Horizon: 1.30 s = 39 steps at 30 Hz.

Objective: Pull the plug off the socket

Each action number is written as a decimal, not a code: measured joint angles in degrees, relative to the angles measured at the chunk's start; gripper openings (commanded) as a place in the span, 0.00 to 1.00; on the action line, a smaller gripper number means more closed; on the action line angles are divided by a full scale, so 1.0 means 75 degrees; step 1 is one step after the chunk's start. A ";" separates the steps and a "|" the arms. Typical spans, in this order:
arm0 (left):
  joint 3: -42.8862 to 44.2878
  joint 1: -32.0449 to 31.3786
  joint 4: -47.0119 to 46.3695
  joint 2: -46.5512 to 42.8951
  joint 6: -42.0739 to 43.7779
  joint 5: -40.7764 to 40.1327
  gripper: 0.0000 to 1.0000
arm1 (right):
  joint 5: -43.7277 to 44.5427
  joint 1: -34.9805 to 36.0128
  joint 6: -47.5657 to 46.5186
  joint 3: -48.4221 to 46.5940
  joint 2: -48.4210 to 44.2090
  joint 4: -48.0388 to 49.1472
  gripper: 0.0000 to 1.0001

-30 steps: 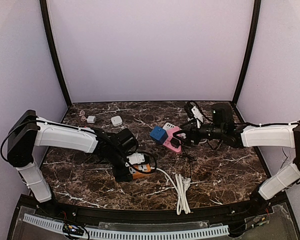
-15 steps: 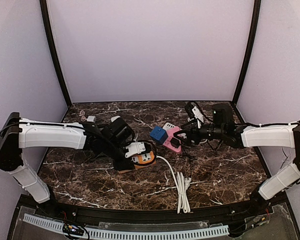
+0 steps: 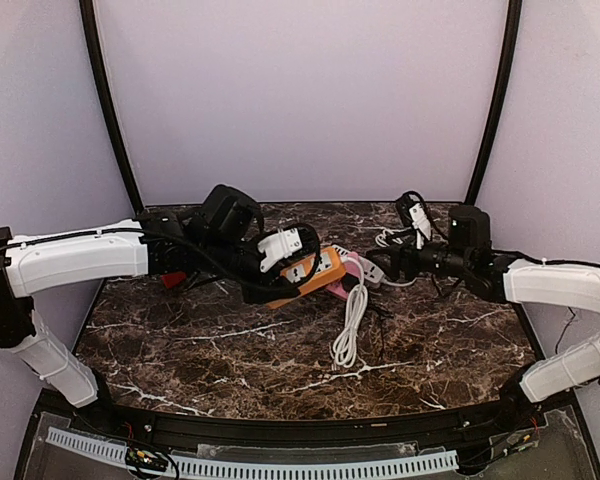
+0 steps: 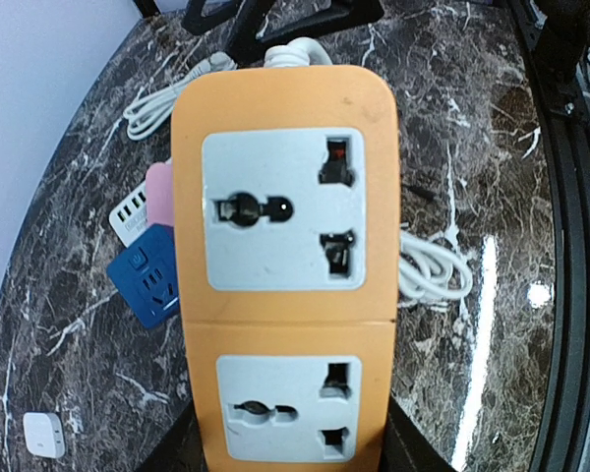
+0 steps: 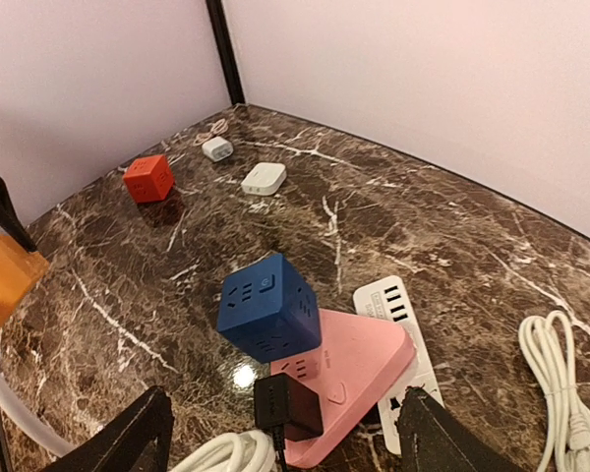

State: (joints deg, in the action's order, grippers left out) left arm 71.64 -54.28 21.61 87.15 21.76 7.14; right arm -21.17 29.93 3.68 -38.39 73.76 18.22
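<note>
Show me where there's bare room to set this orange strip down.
Widest bare marble: the front-left, between the left arm, the coiled white cable and the near edge. A smaller patch lies front-right, between that cable and the right arm. Crowded: the centre back, where the pink socket, blue cube, white charger and black plug cluster.

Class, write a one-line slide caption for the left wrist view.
Orange power strip, both sockets empty, held above the marble table, with a blue cube adapter and white cable below.
</note>
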 measured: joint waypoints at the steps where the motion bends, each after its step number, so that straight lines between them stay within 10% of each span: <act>1: 0.0122 0.0000 -0.0044 0.0000 0.0000 0.0035 0.01 | 0.0114 -0.0079 0.0029 0.0076 -0.0163 0.0035 0.83; 13: 0.2553 0.0245 -0.0326 0.0545 -0.0067 0.0676 0.01 | 0.1102 -0.0714 0.0519 0.0618 -0.0965 0.0437 0.99; 39: 0.7874 0.2806 -0.0289 0.6120 -0.2541 0.0195 0.01 | 0.1413 -0.0799 0.0641 0.0670 -0.0915 0.0475 0.99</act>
State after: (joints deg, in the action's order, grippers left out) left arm 130.69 -33.23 19.44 133.05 2.70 8.60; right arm -10.57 23.94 8.49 -33.36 66.89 21.78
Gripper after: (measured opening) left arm 0.466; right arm 0.986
